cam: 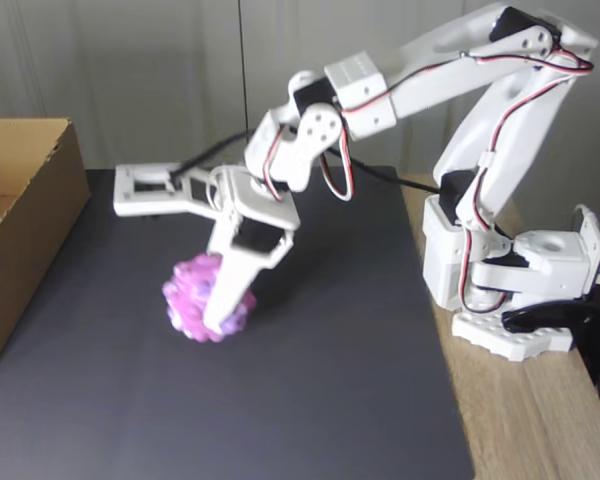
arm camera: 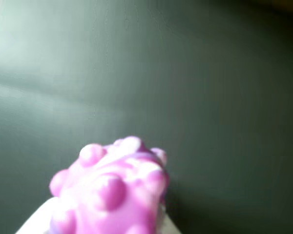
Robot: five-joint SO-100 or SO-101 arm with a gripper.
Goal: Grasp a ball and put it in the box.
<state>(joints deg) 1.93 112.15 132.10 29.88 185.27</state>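
Reaching out from its base at the right of the fixed view, the white arm (cam: 450, 90) stretches over a dark mat (cam: 310, 380) laid on the wooden bench (cam: 530, 420), and we find its gripper (cam: 220, 305) clamped on the ball (cam: 192, 300). We see one white finger (cam: 230, 285) lying down the near side of the pink, purple and white bumpy ball, which sits low over the mat near its left half. We cannot tell from either view whether the ball touches the mat. The box (cam: 30, 215), plain brown cardboard with its top open, stands at the left edge of the fixed view, apart from the ball. In the wrist view, we meet the ball (arm camera: 112, 192) blurred and close at the bottom of the frame, above the dark mat (arm camera: 210, 97).
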